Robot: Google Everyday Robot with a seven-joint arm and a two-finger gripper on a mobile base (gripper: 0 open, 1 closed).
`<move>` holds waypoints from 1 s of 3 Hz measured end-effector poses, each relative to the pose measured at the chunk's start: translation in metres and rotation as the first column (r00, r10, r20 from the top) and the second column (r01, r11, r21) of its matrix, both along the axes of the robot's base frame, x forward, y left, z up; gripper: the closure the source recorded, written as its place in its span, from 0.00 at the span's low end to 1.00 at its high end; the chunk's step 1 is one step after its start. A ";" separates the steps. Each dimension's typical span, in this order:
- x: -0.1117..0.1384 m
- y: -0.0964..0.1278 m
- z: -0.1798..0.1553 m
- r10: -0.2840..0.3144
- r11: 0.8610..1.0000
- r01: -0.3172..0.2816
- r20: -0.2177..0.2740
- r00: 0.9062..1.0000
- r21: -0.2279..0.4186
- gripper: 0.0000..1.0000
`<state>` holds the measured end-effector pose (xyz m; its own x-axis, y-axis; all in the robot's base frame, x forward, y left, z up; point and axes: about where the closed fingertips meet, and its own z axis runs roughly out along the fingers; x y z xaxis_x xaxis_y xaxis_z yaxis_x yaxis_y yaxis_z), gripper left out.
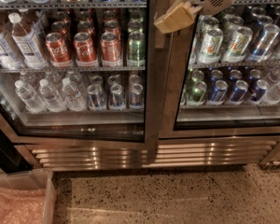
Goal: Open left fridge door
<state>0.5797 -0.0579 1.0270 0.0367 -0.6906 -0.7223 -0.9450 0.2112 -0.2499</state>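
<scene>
The robot's tan-and-white pincer [175, 17] hangs high against the steel upright where two cooler doors meet; whether it is open or closed cannot be told. On the left, the tall steel-framed glass fridge door [151, 101] shows red cans [85, 48] and clear water bottles [51, 94].

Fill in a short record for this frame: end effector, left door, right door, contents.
end effector: top centre, high up in front of the steel strip between the doors
left fridge door: not swung wide; red cans and water bottles behind pane
right fridge door: appears shut; green-white cans behind pane
</scene>
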 end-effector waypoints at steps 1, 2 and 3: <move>-0.003 0.001 0.000 0.012 1.000 -0.012 -0.001 1.000 0.004 0.83; -0.019 0.005 0.007 0.040 0.999 -0.040 0.018 0.999 0.015 0.66; -0.021 0.005 0.007 0.041 0.999 -0.042 0.017 0.999 0.015 0.60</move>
